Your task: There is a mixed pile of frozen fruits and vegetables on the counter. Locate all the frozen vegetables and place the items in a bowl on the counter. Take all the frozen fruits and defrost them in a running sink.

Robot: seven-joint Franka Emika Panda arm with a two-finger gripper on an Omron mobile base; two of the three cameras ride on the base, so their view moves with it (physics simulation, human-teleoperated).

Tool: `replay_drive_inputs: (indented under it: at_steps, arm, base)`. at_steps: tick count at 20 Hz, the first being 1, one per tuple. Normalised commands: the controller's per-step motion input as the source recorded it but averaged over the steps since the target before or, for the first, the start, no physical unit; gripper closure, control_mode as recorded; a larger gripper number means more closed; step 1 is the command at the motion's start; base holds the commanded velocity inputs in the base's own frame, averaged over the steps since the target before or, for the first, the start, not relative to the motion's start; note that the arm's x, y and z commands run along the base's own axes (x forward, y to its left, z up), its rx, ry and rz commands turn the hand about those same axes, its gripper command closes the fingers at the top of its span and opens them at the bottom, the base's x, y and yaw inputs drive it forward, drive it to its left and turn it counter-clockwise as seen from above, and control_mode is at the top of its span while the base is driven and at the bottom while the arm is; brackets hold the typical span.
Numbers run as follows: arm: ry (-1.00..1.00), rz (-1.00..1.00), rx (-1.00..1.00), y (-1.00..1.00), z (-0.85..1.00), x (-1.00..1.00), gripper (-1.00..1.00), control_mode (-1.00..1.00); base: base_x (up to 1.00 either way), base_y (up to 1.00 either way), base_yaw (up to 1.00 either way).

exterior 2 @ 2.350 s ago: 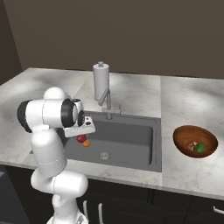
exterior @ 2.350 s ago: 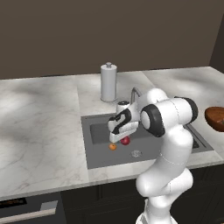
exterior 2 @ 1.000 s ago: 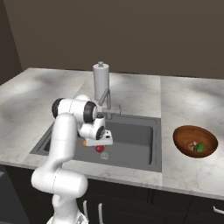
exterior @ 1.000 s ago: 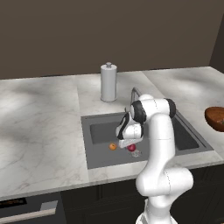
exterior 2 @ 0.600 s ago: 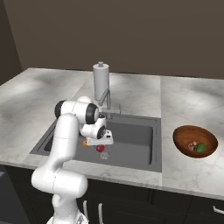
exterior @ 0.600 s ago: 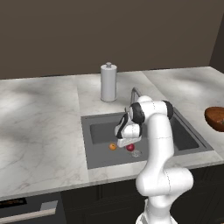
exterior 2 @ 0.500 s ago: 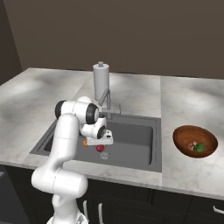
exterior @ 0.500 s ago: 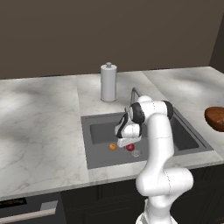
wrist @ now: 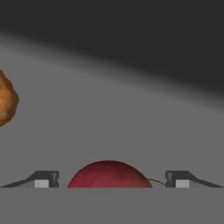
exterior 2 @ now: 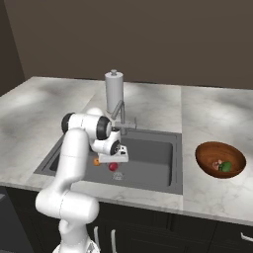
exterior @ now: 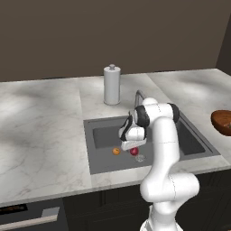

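The gripper (wrist: 109, 180) is standing wide open down in the sink (exterior: 101, 135), its two fingertips (wrist: 43, 179) sitting apart on either side of the apple (wrist: 109, 175) with a clear gap to each, so the jaws are gripping nothing. The apple is resting on the sink floor right under the hand, and in the base views it is showing as a small red ball (exterior: 134, 151) just beside the silver drain (exterior: 140, 158). The orange (exterior: 116, 151) is lying on the sink floor too, close to the apple but not touching it, on the side away from the drain. The faucet (exterior 2: 117, 112) is rising from the sink's back rim, with the paper-towel cylinder (exterior 2: 113, 92) standing on the counter (exterior 2: 207, 116) just behind it. Just to the right of the sink, the bowl (exterior 2: 220, 159) is sitting on the counter, holding the green piece (exterior 2: 225, 167) and the mushroom (exterior 2: 215, 163) side by side.
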Motion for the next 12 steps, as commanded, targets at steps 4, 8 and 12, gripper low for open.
replay_drive_inputs:
  at_steps: [4, 8, 12]
  arm:
    - [0.00, -0.19, -0.08, 0.02, 0.17, -0.14, -1.00, -1.00]
    - [0.00, -0.20, -0.07, 0.09, 0.24, -0.21, -1.00, -1.00]
    - [0.00, -0.24, -0.02, 0.12, 0.29, -0.31, -1.00, -1.00]
  base:
    - [0.00, 0.00, 0.00]
    - [0.00, 0.00, 0.00]
    - [0.00, 0.00, 0.00]
